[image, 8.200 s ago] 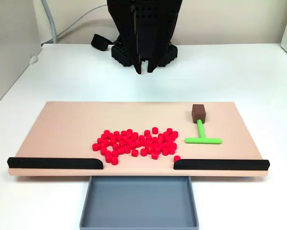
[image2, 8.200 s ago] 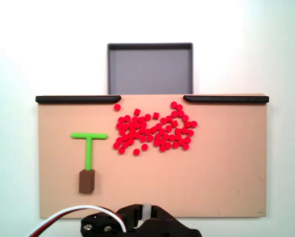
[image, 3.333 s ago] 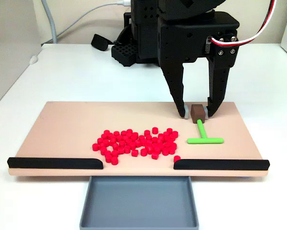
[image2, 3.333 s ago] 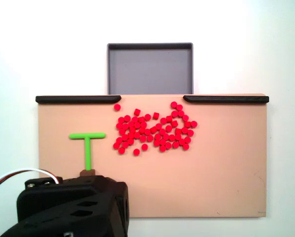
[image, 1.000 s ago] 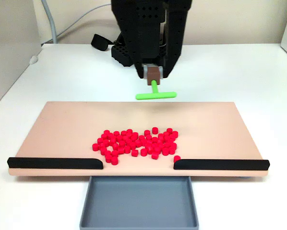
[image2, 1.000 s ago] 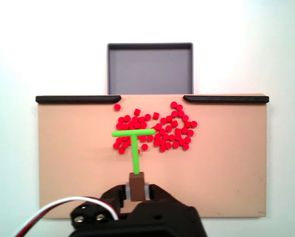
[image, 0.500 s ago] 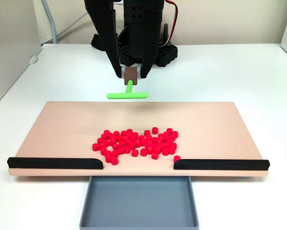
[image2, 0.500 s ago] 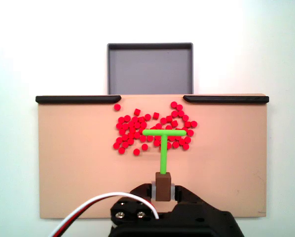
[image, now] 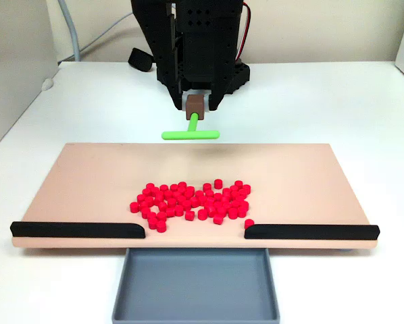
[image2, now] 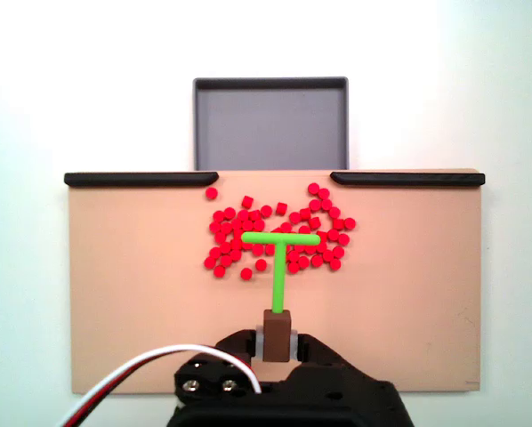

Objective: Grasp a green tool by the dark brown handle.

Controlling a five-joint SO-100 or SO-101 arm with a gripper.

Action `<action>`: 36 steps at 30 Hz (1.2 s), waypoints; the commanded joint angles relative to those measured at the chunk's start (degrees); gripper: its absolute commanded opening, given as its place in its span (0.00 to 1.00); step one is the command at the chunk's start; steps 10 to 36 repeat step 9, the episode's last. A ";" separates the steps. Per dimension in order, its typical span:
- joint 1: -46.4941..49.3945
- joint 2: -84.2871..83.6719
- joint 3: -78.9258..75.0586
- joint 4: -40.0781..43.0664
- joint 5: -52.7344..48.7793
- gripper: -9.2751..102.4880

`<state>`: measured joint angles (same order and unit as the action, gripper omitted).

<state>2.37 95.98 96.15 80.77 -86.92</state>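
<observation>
The green tool (image: 190, 133) (image2: 279, 258) hangs in the air above the far part of the tan board (image: 94, 175) (image2: 133, 302). Its crossbar points away from the arm, over the pile of red pieces (image: 192, 201) (image2: 279, 233). My black gripper (image: 195, 104) (image2: 277, 338) is shut on the dark brown handle (image: 195, 104) (image2: 277, 334), a fingertip on each side of the cube. In both fixed views the stem and the crossbar are free of the board.
Two long black bars (image: 77, 230) (image: 311, 231) line the board's edge toward the grey tray (image: 196, 287) (image2: 270, 123), leaving a gap between them. The arm's black base (image: 198, 71) stands behind the board on the white table.
The gripper closed on the brown handle, lifted the tool off the board and carried it toward the middle. In the last half second it shifted slightly sideways back toward centre.
</observation>
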 commanded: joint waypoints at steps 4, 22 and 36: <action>-0.79 1.67 -0.88 0.09 -0.79 0.08; -1.05 0.62 -0.97 0.09 -0.44 0.08; -1.05 0.62 -0.97 0.09 -0.44 0.08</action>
